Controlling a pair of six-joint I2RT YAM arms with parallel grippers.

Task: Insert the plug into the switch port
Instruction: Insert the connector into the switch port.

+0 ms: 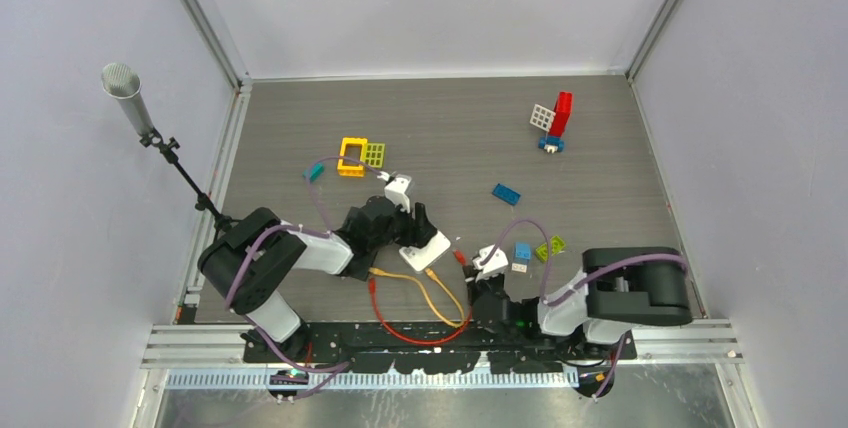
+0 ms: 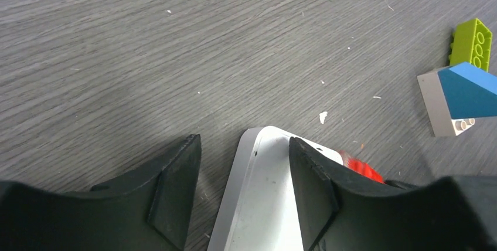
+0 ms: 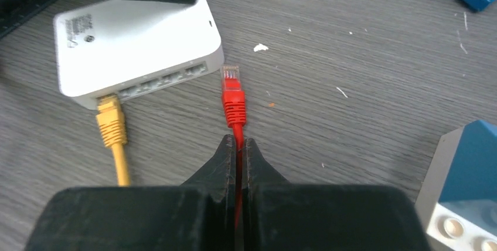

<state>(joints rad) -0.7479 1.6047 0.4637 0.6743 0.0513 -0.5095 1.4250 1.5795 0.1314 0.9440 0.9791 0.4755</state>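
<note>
White switch (image 1: 425,251) on grey woodgrain table (image 1: 450,128), pale walls (image 1: 430,8).

The left hand (image 2: 243,145) has its two black fingers (image 2: 176,192) spread apart over the grey worktop (image 2: 176,57). A white switch (image 2: 264,204) lies between them, close against the right finger, with a gap to the left one. A red plug (image 2: 363,170) peeks out behind (only a bit shows). To the right sit a blue-and-grey block (image 2: 460,98) and a green block (image 2: 472,43).
</note>
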